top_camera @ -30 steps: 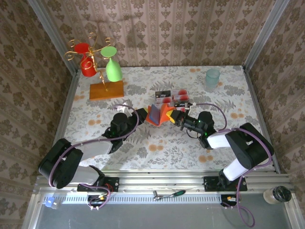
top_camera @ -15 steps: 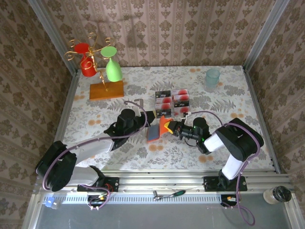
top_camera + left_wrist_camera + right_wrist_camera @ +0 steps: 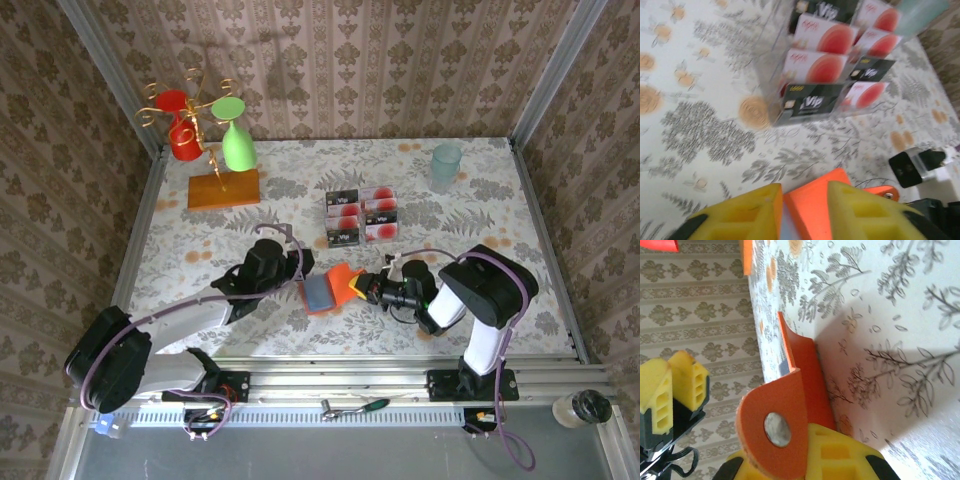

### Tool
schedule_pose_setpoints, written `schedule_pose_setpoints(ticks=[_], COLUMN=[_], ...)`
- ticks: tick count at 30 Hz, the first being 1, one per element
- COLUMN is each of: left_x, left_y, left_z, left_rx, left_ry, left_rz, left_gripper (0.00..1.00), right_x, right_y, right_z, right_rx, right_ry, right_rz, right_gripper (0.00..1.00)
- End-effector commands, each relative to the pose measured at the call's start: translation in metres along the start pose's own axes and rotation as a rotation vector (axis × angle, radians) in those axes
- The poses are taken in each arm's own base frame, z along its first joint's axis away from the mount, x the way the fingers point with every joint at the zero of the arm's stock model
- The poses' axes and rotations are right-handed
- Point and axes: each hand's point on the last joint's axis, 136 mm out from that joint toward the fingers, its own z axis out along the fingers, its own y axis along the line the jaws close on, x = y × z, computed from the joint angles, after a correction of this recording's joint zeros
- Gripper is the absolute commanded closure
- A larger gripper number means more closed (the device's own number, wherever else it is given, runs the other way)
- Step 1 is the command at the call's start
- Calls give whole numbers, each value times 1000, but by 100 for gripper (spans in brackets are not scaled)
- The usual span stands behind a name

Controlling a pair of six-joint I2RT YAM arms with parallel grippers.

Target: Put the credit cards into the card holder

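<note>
**Item 1. Card holder**: orange-red folding wallet lying open on the patterned bench, with its grey-blue lining facing up on the left half. One orange flap stands raised off the bench. A rounded orange tab with a metal snap projects at its right edge.

**Item 2. Right tool**: at the right edge of the card holder, jaws closed on the orange tab. In the right wrist view the tab lies against a yellow pad.

**Item 3. Left tool**: just left of the card holder, jaws part-way apart. In the left wrist view the holder's orange edge shows in the gap between the yellow pads. Whether either pad touches it cannot be told.

**Item 4. Credit cards**: beyond the card holder, near but apart from it, laid in two short columns. Some show pale faces with red discs, others dark faces with white lettering. None is in the holder.

**Item 5. Wooden block**: beyond and left of the card holder, well apart. It carries a wire stand with a red cup and a green cup.

**Item 6. Pale cup**: beyond and right of the card holder, well apart, upright.
</note>
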Motion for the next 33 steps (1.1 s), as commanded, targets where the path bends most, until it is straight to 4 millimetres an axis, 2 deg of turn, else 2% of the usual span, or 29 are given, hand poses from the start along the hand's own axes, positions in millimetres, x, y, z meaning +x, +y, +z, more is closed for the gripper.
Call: schedule_pose_setpoints(ticks=[1,2,3,5,10,14,18,21,23,28,30,33], left_x=[17,18,19,21,26,27,29,29,31,38,40,32], left_y=[19,21,22,24,25,26,26,26,24,13,11,16], left_z=[1,1,1,1,3,5,7,8,10,18,19,15], left_rx=[-78,-85,-90,-95,-97,-98,-98,-94,-85,-54,-59,-81], left_ry=[40,43,43,46,60,63,63,60,65,98,106,79], left_rz=[29,35,38,39,48,49,46,45,43,48,54,40], left_gripper=[63,62,61,58,56,56,55,55,55,60,60,60], right_x=[-2,-1,-1,1,5,4,2,2,6,18,29,53], right_y=[-11,-13,-16,-19,-15,-9,16,51,66,72,73,79], right_z=[-2,-3,-4,-6,-15,-31,-58,-72,-68,-48,-41,-27], right_rx=[35,44,53,65,94,170,296,303,294,287,281,277], right_ry=[-52,-57,-61,-67,-76,-107,-142,-145,-100,-14,23,103], right_rz=[-35,-34,-31,-30,-56,-108,-264,-367,-407,-446,-470,-531], right_gripper=[100,100,96,83,58,52,57,67,73,79,81,88])
